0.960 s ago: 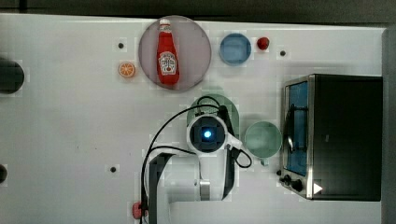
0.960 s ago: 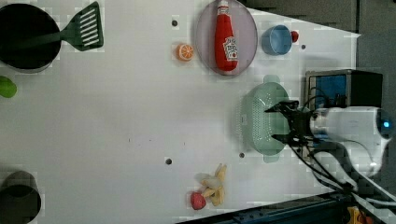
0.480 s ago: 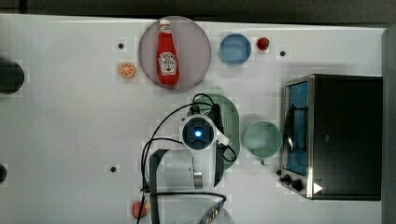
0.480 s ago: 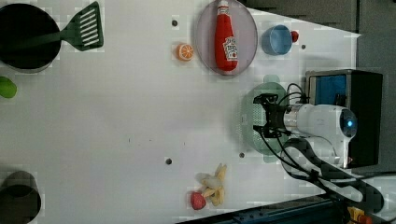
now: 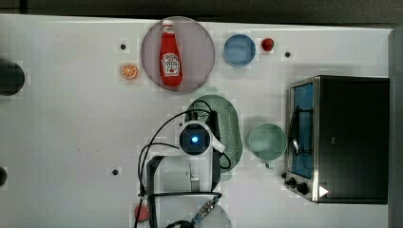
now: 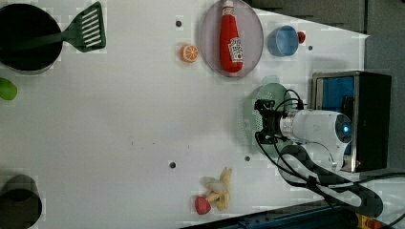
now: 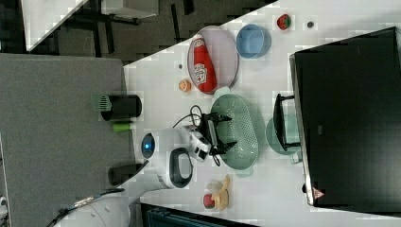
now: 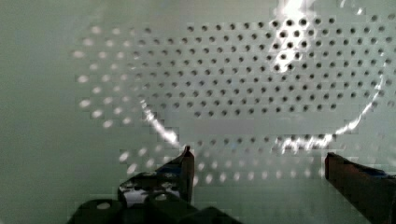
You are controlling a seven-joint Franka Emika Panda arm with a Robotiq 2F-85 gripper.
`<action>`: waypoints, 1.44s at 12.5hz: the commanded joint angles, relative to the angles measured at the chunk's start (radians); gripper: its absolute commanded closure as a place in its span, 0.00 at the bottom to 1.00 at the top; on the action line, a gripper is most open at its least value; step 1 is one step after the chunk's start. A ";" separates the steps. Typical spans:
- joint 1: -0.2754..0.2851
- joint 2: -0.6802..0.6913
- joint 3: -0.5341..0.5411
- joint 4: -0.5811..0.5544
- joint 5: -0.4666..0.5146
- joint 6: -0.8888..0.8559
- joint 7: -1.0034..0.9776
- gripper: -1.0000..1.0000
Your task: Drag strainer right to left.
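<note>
One task thing: the strainer point(image 5: 227, 124), pale green and dotted with holes, sits on the tabletop point(image 5: 71, 142) right of centre in the top view, at about 5 o'clock from the plate.
Left of scene (top view): orange slice point(image 5: 129, 71) at 9 o'clock of the plate point(image 5: 199, 38), which carries the ketchup bottle point(image 5: 170, 54).
Middle (top view): the arm's wrist covers the strainer's near side; the blue bowl point(image 5: 239, 50) lies at 3 o'clock of the plate.
Right (top view): the mint cup point(image 5: 267, 141) is just beside the strainer at 3 o'clock, and the toaster oven point(image 5: 347, 137) stands beyond it.
Jaws: the gripper point(image 8: 257, 158) is spread wide, with nothing between the fingers point(image 8: 184, 163); the perforated wall shows in the gap.
Progress: judged from where it lies, the strainer is at its starting side, next to cup and oven, but has shifted a little left, so the drag has begun. The gripper hangs low inside the bowl, pulling it toward the top view's left; the rest of the pull is left.
Left view adds: a dark pot point(image 6: 26, 38) with a green spatula point(image 6: 86, 32), and a banana point(image 6: 217, 191) near the front edge, none of which the top view shows whole.
Right view adds: the spread fingers reaching over the strainer's rim, seen from the side.
Wrist view adds: the holes close up.
</note>
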 commanded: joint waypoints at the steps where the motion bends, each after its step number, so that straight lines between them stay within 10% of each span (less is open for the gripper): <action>1: 0.053 -0.009 0.006 0.000 -0.002 -0.002 0.124 0.00; 18: 0.330 0.079 0.022 0.198 0.110 -0.176 0.338 0.00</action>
